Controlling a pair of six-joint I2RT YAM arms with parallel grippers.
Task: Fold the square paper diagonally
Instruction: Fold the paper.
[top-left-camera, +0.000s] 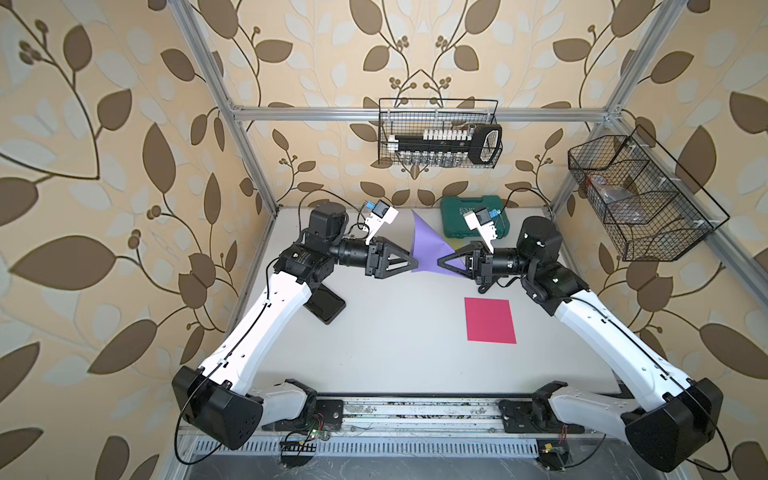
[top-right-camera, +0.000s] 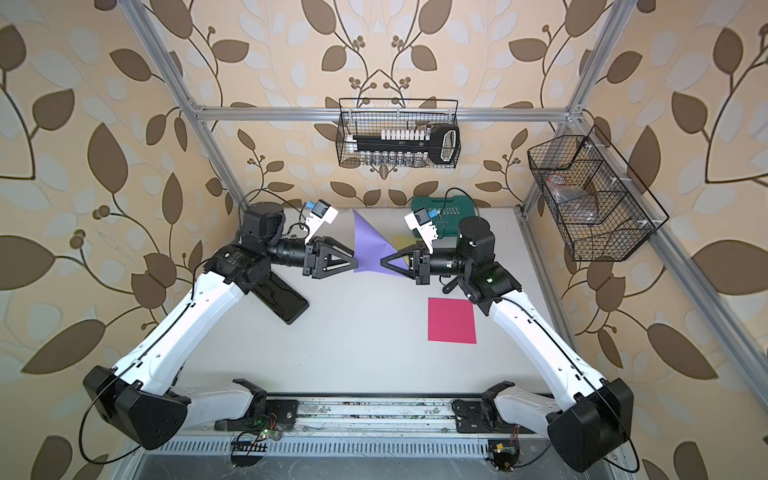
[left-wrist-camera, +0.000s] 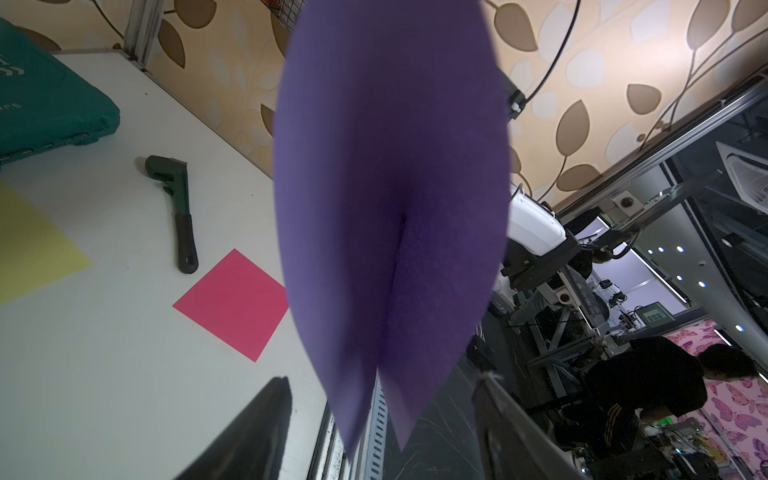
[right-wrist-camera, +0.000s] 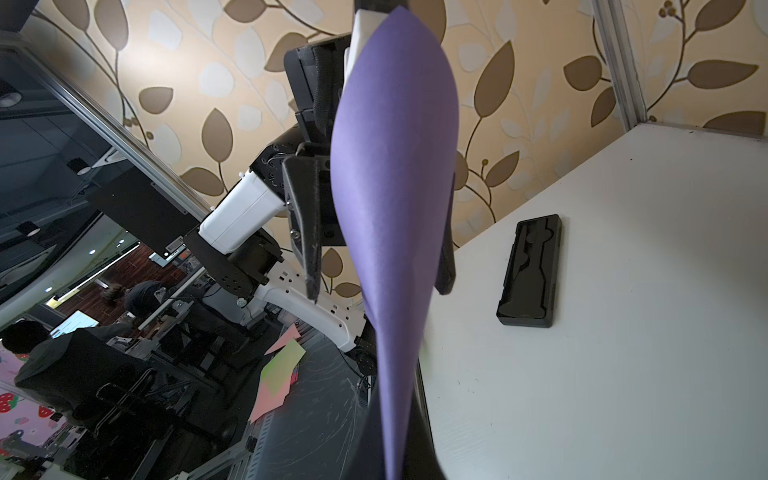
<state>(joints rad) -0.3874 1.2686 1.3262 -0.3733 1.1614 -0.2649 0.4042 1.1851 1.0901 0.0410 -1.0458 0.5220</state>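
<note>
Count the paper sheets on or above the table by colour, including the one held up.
purple paper: 1
pink paper: 1
yellow paper: 1, partly hidden in the top views
Total: 3

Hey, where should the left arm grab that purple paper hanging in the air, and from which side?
Pinch the purple paper at its two loose corners, which nearly meet between the left gripper's open fingers. Probably come straight in from the robot's left, one finger per face: the sheet hangs doubled and bulges in the middle, and the right gripper holds the far end.
</note>
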